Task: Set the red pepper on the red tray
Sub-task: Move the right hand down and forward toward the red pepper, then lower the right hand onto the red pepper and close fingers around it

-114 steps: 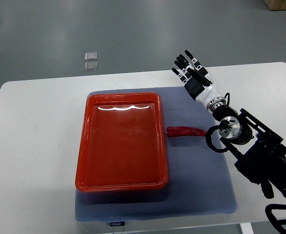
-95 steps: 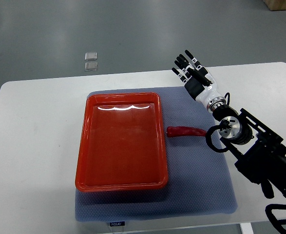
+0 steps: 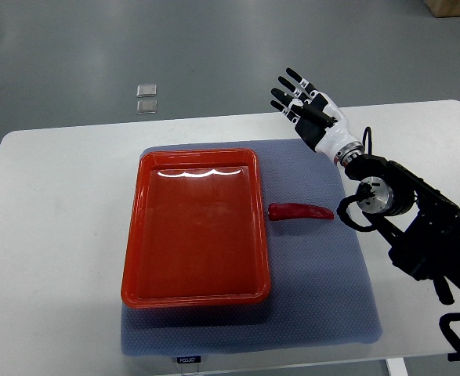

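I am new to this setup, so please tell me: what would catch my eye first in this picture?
The large red tray, empty, lies on the blue-grey mat at the table's middle. The red pepper lies on the mat just right of it. The right hand hovers with fingers spread above the table's far edge.

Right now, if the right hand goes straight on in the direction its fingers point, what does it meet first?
Probably nothing: the right hand, open, points up-left past the table edge toward bare floor. The pepper lies behind it. Height is unclear.

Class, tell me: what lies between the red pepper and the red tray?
Nothing: the top view shows only a bare strip of blue mat between the red pepper and the red tray.
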You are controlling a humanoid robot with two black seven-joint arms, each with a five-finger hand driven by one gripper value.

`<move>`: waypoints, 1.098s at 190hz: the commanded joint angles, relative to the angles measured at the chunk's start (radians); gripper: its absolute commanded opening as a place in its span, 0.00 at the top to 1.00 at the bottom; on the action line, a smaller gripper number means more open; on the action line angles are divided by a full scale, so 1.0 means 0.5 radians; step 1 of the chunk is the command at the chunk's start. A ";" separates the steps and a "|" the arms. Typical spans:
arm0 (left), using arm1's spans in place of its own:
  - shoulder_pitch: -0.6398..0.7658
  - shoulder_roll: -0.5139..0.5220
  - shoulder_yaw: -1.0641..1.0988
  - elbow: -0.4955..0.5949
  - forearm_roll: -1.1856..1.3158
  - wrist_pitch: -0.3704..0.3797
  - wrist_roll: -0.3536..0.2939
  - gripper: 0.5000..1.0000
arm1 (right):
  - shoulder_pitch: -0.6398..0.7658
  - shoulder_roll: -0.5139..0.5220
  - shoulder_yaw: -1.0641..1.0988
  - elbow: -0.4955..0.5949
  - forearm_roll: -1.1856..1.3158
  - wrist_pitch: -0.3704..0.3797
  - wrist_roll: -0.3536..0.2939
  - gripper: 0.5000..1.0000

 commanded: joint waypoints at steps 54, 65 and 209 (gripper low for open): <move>0.000 0.000 0.000 -0.006 0.000 -0.001 0.000 0.00 | 0.907 -0.809 -1.539 0.419 -0.752 0.283 -0.197 0.17; 0.000 0.000 0.000 -0.009 0.000 -0.001 0.003 0.00 | 0.974 -0.870 -1.600 0.526 -0.749 0.347 -0.215 0.17; 0.000 0.000 0.000 -0.006 0.000 -0.001 0.003 0.00 | 0.717 -0.836 -1.720 0.655 -0.988 -0.036 -0.212 0.18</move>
